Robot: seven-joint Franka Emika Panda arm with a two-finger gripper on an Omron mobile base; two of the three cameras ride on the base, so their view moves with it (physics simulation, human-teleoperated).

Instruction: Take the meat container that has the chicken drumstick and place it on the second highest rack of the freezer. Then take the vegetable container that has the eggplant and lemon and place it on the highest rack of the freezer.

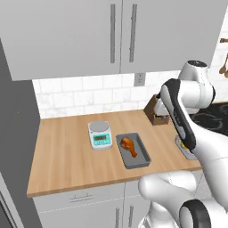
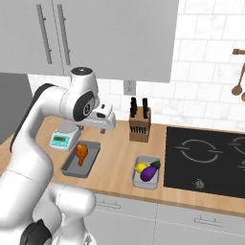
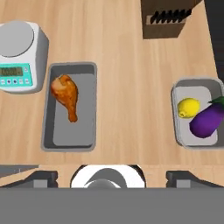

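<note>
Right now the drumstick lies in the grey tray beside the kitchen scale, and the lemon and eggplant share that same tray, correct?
Not quite. The chicken drumstick does lie in the grey tray beside the kitchen scale, but the lemon and eggplant sit in a second tray, apart from it and nearer the stove. The hand view shows both trays clearly.

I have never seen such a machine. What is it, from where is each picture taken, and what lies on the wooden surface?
It is a white robot arm in a simulated kitchen. Two pictures come from cameras behind the arm, left and right; the third looks down from its hand. Its gripper is open and holds nothing. On the wooden counter lie a grey tray with a chicken drumstick, a second tray with a lemon and an eggplant, a kitchen scale and a knife block.
</note>
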